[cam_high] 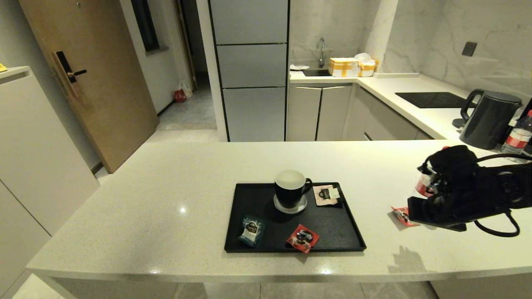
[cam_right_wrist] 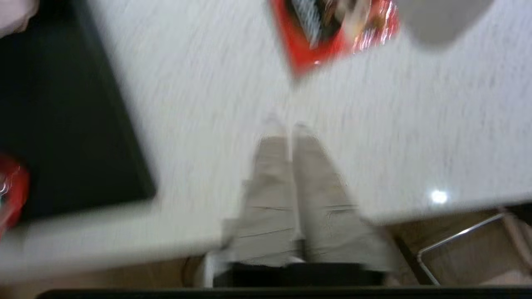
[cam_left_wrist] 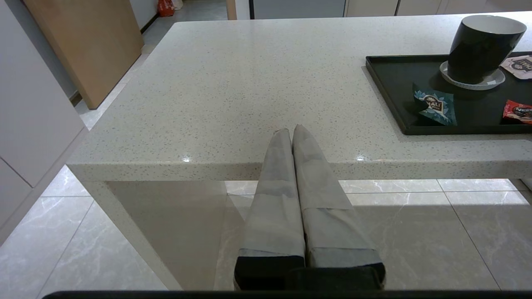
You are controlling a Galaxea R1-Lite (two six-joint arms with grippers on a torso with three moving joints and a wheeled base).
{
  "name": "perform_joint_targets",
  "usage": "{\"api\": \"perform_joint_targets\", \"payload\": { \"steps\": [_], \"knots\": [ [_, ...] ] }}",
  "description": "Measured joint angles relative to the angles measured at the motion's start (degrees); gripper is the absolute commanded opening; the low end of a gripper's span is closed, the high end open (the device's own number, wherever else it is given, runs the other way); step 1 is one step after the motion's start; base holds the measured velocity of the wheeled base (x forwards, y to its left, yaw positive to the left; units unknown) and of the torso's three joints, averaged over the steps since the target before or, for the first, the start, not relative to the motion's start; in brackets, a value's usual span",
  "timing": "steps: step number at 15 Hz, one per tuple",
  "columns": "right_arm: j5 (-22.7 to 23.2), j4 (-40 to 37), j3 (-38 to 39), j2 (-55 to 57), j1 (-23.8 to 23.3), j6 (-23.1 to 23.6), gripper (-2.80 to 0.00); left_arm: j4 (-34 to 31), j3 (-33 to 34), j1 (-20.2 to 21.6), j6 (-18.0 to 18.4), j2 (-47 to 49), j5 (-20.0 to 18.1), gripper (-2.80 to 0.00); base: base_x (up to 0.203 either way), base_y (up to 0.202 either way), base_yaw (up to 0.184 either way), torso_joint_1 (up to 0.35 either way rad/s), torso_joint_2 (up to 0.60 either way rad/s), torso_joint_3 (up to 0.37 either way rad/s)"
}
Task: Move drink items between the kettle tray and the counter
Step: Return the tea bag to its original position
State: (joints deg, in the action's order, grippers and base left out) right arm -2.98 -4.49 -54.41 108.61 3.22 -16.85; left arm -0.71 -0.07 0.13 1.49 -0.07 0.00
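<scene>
While the right gripper point(cam_right_wrist: 284, 126) hangs over the counter point(cam_high: 166, 187) with its fingers pressed together on nothing, the nearest drink item to it is a red sachet point(cam_right_wrist: 332, 33) lying flat on the stone just ahead of the fingertips, clear of the kettle tray point(cam_high: 232, 216). Thin, light and limp, it will probably slide on the glossy stone rather than rise into a grip. A likely hold is a pinch at one raised corner or crimped edge, with the fingers opened first and brought down steeply.

Beyond that, to the gripper's inner side, the tray carries a second red sachet point(cam_high: 303, 238) near its front rim, a dark teal sachet point(cam_high: 251, 229) further along, and a pale pink sachet point(cam_high: 326, 194) beside the black mug point(cam_high: 289, 189). The matte tray floor should give slightly more friction than the stone.

A red-labelled thing right behind the right arm is too hidden to name. Farthest off, a water bottle point(cam_high: 517, 137) stands beside the kettle point(cam_high: 488, 120); it is heavier and its smooth wall is slippery, so mid-body suits it.

The left gripper point(cam_left_wrist: 291, 131) is parked at the counter's near edge, well away from the tray, fingers together and empty.
</scene>
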Motion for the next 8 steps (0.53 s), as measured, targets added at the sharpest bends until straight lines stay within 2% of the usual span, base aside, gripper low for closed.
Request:
{"api": "perform_joint_targets", "payload": {
  "steps": [2, 8],
  "knots": [
    [-5.1, 1.6, -4.3, 5.2, 0.3, -2.5, 0.00, 0.0, 0.0, 0.0, 0.0, 0.0, 0.0, -2.80, 0.000, 0.000, 0.000, 0.000, 0.00, 0.000],
    [-6.9, 2.2, -6.2, 10.6, 1.3, -4.2, 0.00, 0.0, 0.0, 0.0, 0.0, 0.0, 0.0, -2.80, 0.000, 0.000, 0.000, 0.000, 0.00, 0.000]
  ]
}}
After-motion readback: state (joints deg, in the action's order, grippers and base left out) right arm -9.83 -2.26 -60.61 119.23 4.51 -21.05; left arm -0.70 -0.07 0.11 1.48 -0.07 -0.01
